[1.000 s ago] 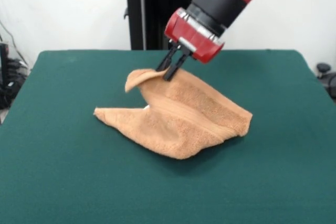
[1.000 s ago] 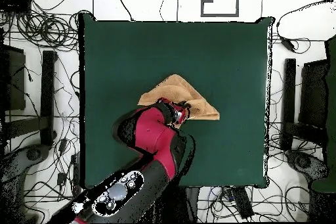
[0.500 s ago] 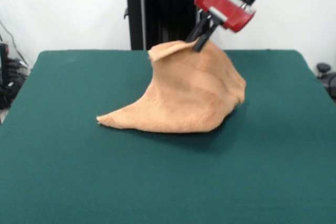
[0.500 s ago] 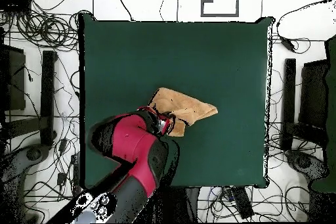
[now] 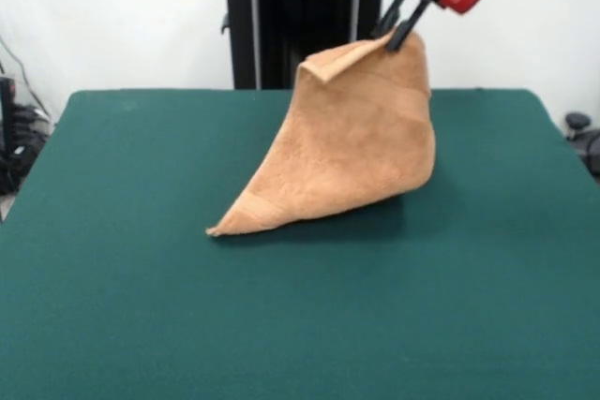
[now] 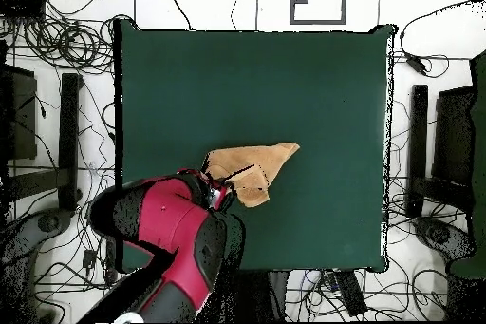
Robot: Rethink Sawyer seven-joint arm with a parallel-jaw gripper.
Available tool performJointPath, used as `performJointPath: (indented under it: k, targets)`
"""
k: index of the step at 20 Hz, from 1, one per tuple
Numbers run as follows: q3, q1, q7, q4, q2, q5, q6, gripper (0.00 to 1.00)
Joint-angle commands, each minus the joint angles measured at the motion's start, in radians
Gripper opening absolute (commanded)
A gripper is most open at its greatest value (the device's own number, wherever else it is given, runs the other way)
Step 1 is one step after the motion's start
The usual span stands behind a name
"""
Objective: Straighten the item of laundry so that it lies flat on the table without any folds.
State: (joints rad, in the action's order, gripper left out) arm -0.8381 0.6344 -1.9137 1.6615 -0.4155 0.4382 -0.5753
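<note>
Now you can see the gripper [image 5: 401,33] pinching the orange-tan towel's [image 5: 352,142] top edge, lifting it tent-like, one low corner touching the green table [image 5: 112,306].

The towel [image 5: 352,142] hangs from the claw [image 5: 401,27], which is clamped on its top edge, and only its low corner touches the counter [image 5: 122,306]. All round the towel the green counter lies bare, open for passage on every side.
</note>
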Motion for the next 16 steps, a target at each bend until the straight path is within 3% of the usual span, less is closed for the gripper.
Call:
performJointPath:
  k: [1,10,16]
  targets:
    - [0.083,0.033,-0.231,0.153,-0.058,-0.019,-0.053,0.0]
    - [0.152,-0.035,-0.111,0.325,-0.143,-0.086,0.161,0.0]
    - [0.169,-0.094,-0.081,0.394,-0.186,-0.15,0.238,0.0]
